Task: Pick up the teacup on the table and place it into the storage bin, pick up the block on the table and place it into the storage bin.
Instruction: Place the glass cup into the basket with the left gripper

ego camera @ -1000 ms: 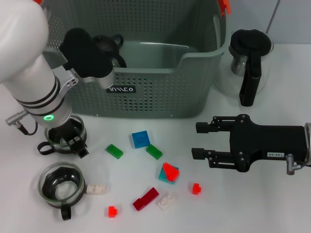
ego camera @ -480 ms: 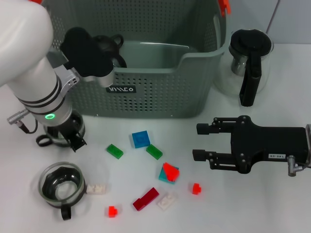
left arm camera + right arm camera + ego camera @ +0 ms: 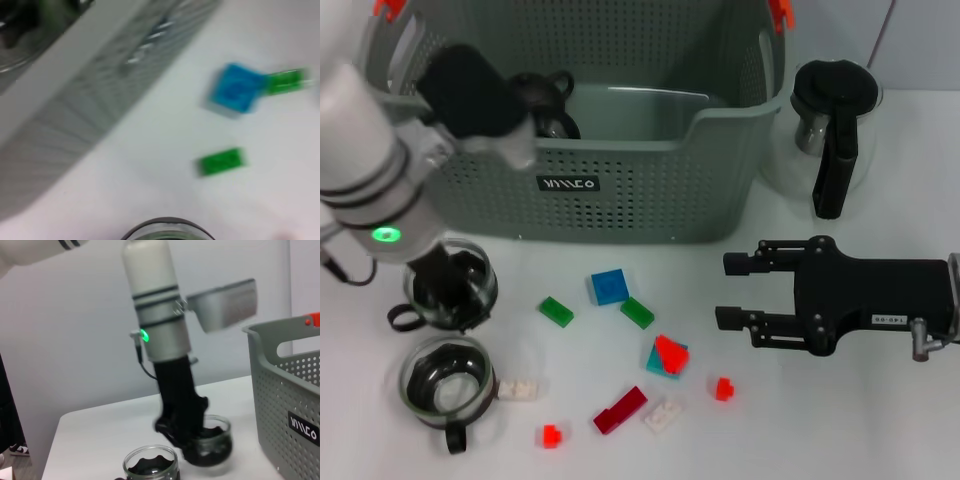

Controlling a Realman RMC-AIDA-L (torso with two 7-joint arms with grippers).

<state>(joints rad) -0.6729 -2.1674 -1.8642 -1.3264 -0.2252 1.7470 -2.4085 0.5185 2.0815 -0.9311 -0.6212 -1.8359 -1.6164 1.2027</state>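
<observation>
Head view: my left end effector (image 3: 442,285) is down in a glass teacup (image 3: 445,292) on the bench (image 3: 880,420) just in front of the storage bin (image 3: 620,170); its fingers are closed on the cup, while my right end effector (image 3: 732,290) hovers open over the bench, right of the scattered blocks, the blue block (image 3: 609,286) among them. Left wrist view: blurred bin wall, blue block, green block (image 3: 221,161). Right wrist view: left end effector reaches into the teacup, second teacup (image 3: 150,466) beside it.

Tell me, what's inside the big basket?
A dark teacup sits inside the basket, near its left wall. The front wall and the left arm hide only part of the floor.
</observation>
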